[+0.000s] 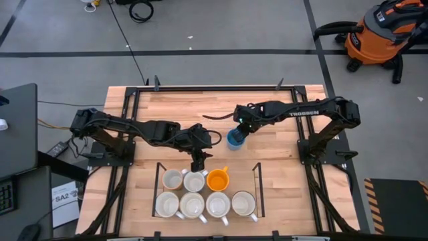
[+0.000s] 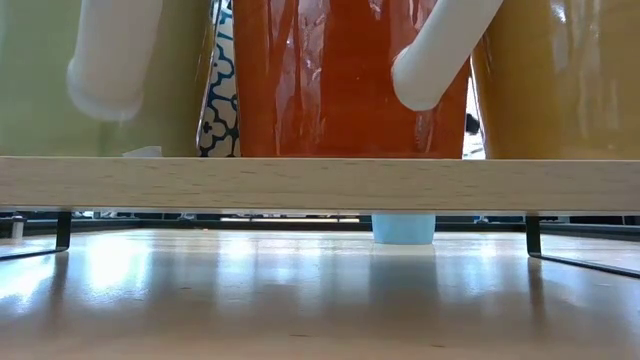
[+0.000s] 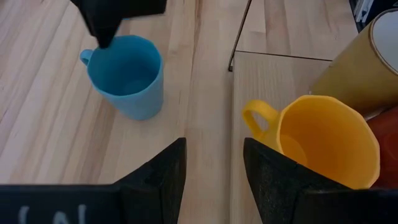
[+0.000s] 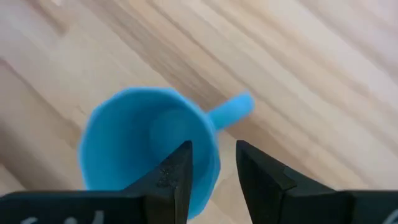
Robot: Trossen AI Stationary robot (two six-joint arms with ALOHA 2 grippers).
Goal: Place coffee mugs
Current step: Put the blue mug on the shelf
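Observation:
A blue mug [image 1: 233, 140] stands upright on its base on the bare table, behind the rack; it also shows in the low view [image 2: 403, 228]. My right gripper [image 4: 213, 149] hovers at its rim beside the handle [image 4: 231, 109], open, one finger over the inside and one outside the wall. Seven mugs stand in the wire-sided rack [image 1: 158, 175]: two pale ones and an orange-yellow one [image 1: 219, 179] in the far row, several pale ones in the near row. My left gripper [image 3: 214, 163] is open and empty above the far row, next to the orange-yellow mug [image 3: 326, 143].
The rack's wooden board [image 2: 320, 184] fills the near middle of the table, with thin black wire ends [image 1: 256, 175] on its left and right. Bare wood lies behind the rack and to both sides. A black frame [image 1: 200, 88] runs along the table's far edge.

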